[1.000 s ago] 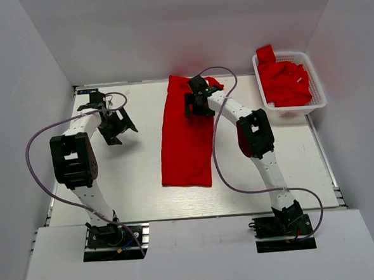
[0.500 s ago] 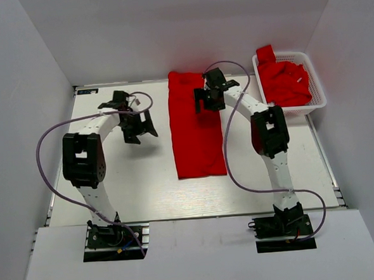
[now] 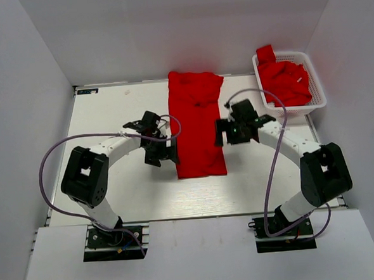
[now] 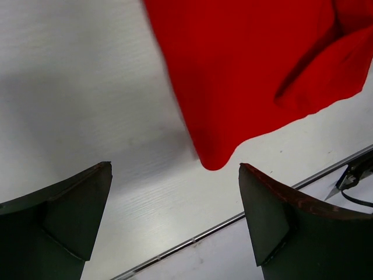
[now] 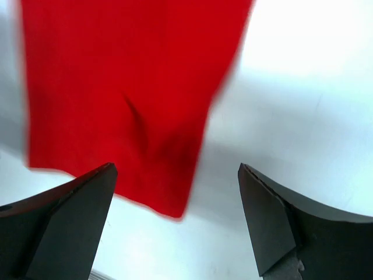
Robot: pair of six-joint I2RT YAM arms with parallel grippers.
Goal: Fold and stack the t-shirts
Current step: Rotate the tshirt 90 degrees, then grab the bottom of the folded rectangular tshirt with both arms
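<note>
Lying as a long folded strip down the middle of the top view, the shirt (image 3: pixel 197 123) has its long axis running from the upper edge of the table (image 3: pixel 109 113) toward the lower. The left gripper (image 3: pixel 164 155) hangs just beside the strip's lower left corner, fingers spread wide and holding nothing; in its wrist view that corner (image 4: pixel 213 162) pokes in between the fingers. The right gripper (image 3: pixel 232 134) is likewise wide apart and empty, but sits higher in the frame, beside the strip's right edge. I reckon a crosswise fold comes next, so the left arm is better placed. More shirts wait in the basket (image 3: pixel 318 101), upper right.
</note>
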